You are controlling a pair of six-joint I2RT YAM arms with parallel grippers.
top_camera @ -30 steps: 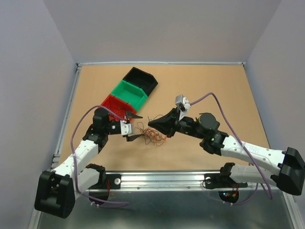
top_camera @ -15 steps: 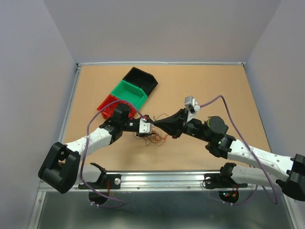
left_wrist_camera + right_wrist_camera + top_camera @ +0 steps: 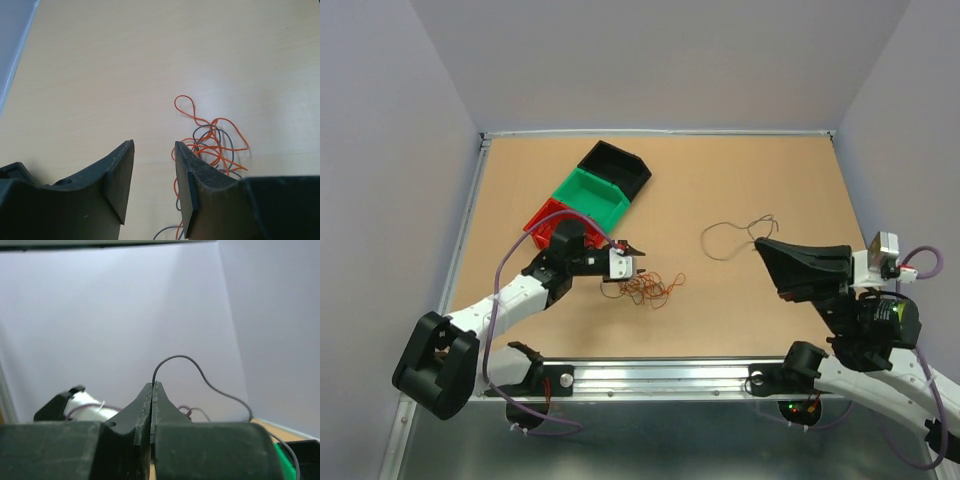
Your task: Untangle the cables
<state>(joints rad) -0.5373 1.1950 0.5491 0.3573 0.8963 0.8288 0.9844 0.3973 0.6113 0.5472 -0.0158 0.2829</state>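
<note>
A tangle of orange-red and dark cables (image 3: 648, 289) lies on the tan table in the top view. My left gripper (image 3: 636, 264) hovers at its left edge, jaws partly open. In the left wrist view nothing sits between the left gripper's (image 3: 154, 150) fingers, and the orange and grey cables (image 3: 214, 144) lie just right of the right finger (image 3: 186, 175). My right gripper (image 3: 761, 243) is raised at the right, shut on a single thin dark cable (image 3: 706, 234) that loops away to the left. The right wrist view shows that dark cable (image 3: 200, 373) arcing out from the pinched tips of my right gripper (image 3: 154, 385).
Black (image 3: 616, 165), green (image 3: 592, 197) and red (image 3: 548, 214) bins stand in a diagonal row at the back left, the red one just behind my left arm. Grey walls enclose the table on three sides.
My right arm has swung far to the right and drawn the dark cable out of the tangle. My left gripper moved up to the tangle and narrowed its jaws.
</note>
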